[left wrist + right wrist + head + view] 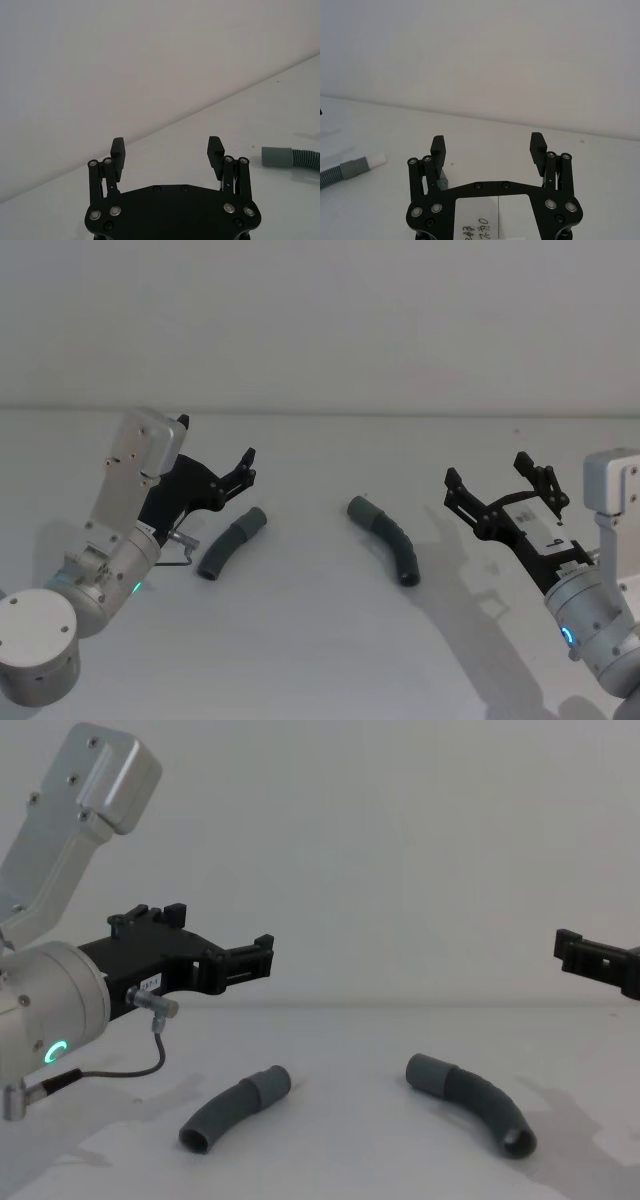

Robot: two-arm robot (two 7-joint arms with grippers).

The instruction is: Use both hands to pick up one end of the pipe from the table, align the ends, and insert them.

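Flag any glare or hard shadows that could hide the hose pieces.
Head view: no glare; soft shadows fall beside the left hose piece and right hose piece, and a faint one spreads under the right pincer. Chest view: faint shadows on the table by both pieces. Right wrist view: the white spigot barely contrasts with the table.
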